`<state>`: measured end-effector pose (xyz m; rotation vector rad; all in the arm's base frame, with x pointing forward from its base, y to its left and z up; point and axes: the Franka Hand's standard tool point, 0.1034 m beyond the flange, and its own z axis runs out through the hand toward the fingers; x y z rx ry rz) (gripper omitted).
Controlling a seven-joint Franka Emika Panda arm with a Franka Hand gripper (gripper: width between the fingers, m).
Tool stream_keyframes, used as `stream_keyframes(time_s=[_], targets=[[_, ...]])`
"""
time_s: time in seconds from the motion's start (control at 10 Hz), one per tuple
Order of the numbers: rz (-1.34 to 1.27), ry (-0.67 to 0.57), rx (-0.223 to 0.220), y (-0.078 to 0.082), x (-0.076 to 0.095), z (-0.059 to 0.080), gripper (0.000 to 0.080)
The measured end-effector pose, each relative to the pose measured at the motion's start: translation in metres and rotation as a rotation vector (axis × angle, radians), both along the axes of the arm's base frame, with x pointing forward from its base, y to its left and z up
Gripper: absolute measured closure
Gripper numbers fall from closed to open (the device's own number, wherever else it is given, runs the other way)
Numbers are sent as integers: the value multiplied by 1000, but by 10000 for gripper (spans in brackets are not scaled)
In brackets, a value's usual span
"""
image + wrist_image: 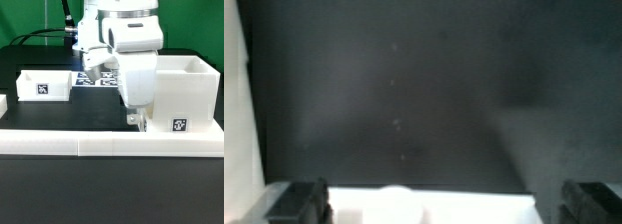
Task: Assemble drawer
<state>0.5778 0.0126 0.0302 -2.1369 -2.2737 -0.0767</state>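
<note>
Landmark: housing, the tall open-top white box on the exterior view's right, with its tag on the near face, low down.

Gripper hangs low just beside the housing, on the exterior view's left of it, fingertips close to the table. The arm covers the housing's near corner.

In the wrist view the gripper reads as released. The fingers sit wide apart at the frame edges. A white part with a small rounded bump fills the gap between them. It is too blurred to name, and no grasp is visible.

Tray sits well apart from the housing, toward the exterior view's left, open side up and tag facing the camera.

Rail is long and low. It runs in front of the housing and past it across the table.

Marker board lies behind the arm, between tray and housing, and is partly hidden.
</note>
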Motion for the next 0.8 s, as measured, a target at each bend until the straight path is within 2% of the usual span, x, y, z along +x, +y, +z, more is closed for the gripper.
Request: stream_keyframes(time_s=[0.4,0.8], targets=[[-79,-69,-6,-36,-25,22,151],[-126,-110,-13,-48,-58,36,151]])
